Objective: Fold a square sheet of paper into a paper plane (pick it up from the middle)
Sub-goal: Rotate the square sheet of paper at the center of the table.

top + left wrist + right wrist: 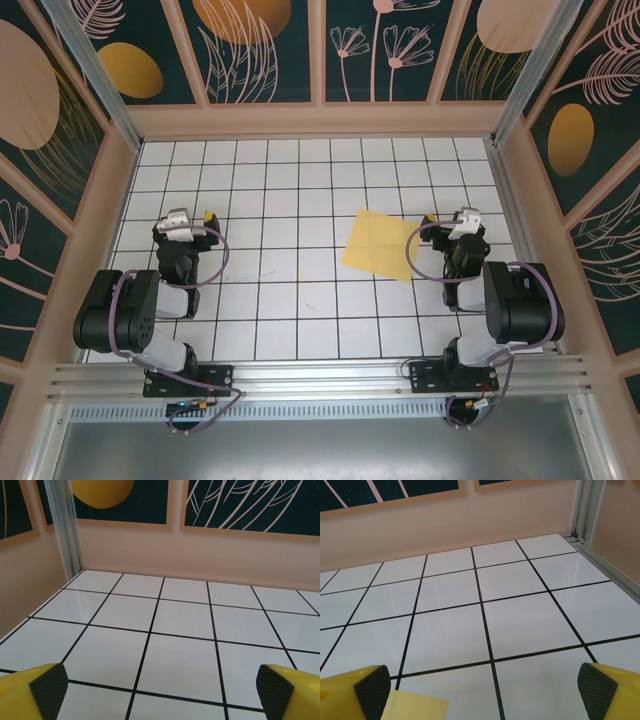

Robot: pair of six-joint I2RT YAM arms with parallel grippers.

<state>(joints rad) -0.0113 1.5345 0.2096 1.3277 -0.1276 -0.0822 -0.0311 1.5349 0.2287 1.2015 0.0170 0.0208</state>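
Observation:
The square sheet of paper, pale yellow with faint crossing creases, lies flat on the tiled floor right of centre. One corner of the sheet shows at the bottom left of the right wrist view, beside the left fingertip. My right gripper hangs just right of the sheet, open with nothing between its yellow fingers. My left gripper is over on the left side, far from the paper, open and empty above bare tiles, its fingers spread wide.
Pale walls with dark floral panels close in the white grid floor on three sides. An aluminium post stands in the far left corner. The arm bases sit on a rail along the near edge.

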